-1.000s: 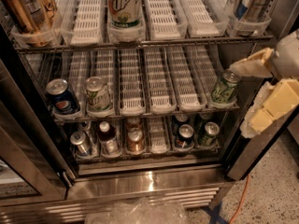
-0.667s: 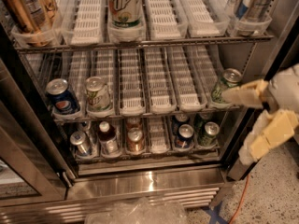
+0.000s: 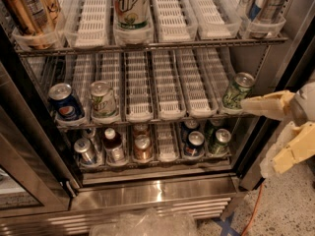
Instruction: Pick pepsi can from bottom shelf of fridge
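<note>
Far left on the bottom shelf (image 3: 166, 146) of the fridge (image 3: 147, 191) you have a silver can (image 3: 84, 150), a bottle (image 3: 113, 144) and a copper can (image 3: 142, 148). Right of centre stands the pepsi can (image 3: 195, 142), upright in its lane, just left of a green can (image 3: 219, 140). Farther right, at the fridge's edge, your gripper (image 3: 253, 134) hangs with its fingers (image 3: 268, 104) wide apart. The upper tip is just beside the middle rack's can (image 3: 237, 90).

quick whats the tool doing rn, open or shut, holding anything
Cream two-finger tool: open, holding nothing, at the right side of the stainless-steel fridge, beside the green can.
</note>
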Robot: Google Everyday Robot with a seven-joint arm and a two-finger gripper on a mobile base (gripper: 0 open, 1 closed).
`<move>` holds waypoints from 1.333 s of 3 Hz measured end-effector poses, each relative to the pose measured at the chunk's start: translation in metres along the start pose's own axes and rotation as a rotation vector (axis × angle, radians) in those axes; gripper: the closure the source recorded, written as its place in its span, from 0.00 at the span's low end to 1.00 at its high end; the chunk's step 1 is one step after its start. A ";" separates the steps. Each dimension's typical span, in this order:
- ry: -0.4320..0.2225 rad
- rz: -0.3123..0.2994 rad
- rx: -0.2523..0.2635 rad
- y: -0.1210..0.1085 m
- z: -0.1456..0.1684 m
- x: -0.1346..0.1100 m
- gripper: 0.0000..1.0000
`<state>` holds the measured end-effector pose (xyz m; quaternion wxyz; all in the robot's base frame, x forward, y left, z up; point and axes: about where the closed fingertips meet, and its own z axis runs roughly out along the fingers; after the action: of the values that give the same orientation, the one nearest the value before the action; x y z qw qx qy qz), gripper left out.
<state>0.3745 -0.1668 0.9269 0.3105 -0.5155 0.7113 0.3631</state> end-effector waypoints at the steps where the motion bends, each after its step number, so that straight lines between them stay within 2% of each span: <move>1: -0.114 -0.026 0.011 0.006 0.007 -0.001 0.00; 2: -0.331 -0.063 0.004 0.023 0.033 -0.003 0.00; 3: -0.398 -0.127 -0.008 0.034 0.038 -0.018 0.00; 4: -0.396 -0.127 -0.005 0.034 0.038 -0.018 0.00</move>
<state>0.3499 -0.1193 0.9277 0.4654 -0.4786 0.6013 0.4390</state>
